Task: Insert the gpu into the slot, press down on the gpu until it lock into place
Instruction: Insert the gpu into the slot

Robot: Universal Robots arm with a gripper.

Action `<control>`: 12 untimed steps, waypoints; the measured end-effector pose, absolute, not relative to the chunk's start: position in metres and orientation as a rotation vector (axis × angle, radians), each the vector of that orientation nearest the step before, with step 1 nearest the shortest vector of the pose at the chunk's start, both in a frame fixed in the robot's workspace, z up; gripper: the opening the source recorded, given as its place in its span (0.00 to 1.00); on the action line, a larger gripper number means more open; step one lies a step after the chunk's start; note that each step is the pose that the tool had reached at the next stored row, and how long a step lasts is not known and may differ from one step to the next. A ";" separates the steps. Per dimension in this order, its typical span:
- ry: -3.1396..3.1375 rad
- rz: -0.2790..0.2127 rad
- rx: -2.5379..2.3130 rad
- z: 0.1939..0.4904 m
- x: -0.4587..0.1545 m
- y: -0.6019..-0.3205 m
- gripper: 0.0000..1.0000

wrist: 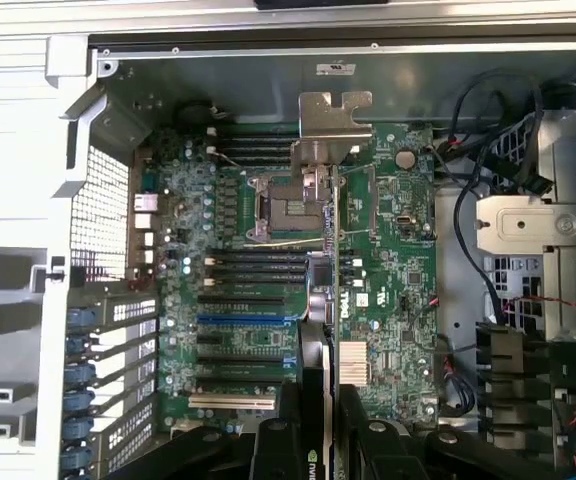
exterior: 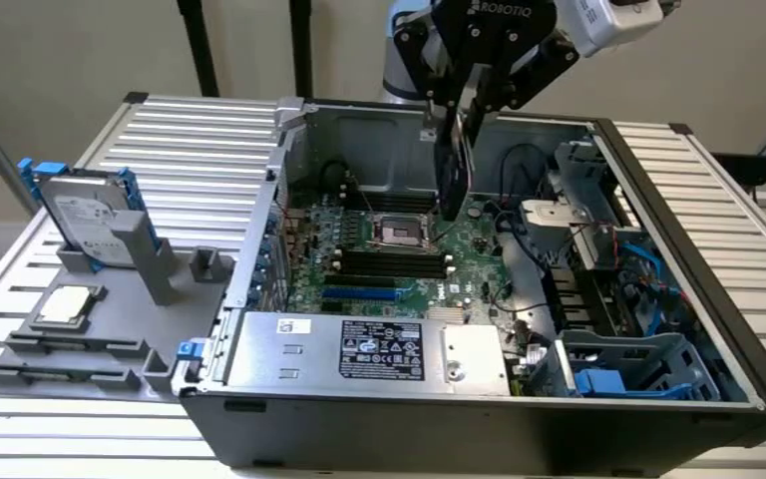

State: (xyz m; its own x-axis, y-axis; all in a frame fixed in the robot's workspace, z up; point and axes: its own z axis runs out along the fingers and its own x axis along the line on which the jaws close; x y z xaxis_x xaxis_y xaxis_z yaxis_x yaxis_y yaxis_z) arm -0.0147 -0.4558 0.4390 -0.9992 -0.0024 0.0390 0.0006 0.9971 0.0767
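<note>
GPU gripped in the air, not in the slot yet.
Gripper [exterior: 462, 110] pinches the gpu [exterior: 453, 180] edge-down, raised above the board and well apart from the slot [exterior: 360, 295], which lies bare. Insertion and the press-down to lock both remain, as I judge it. "ROBOTIQ" reads on the gripper body; the power supply [exterior: 356, 349] near the slot has a label too small to read.

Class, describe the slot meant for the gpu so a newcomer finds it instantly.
Look inside the open black computer case at the green motherboard. Near its edge closest to the silver power supply lies the slot, a long narrow strip. It alone is bright blue; the parallel slots beside it are black.
</note>
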 end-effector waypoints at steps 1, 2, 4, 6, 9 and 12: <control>-3.099 -0.118 0.029 0.439 -0.015 -0.456 0.26; -3.098 -0.118 0.058 0.438 -0.015 -0.456 0.26; -3.095 -0.116 0.114 0.438 -0.015 -0.456 0.26; -3.091 -0.115 0.171 0.437 -0.015 -0.456 0.26; -3.084 -0.113 0.256 0.436 -0.015 -0.456 0.26; -3.074 -0.111 0.338 0.434 -0.015 -0.456 0.26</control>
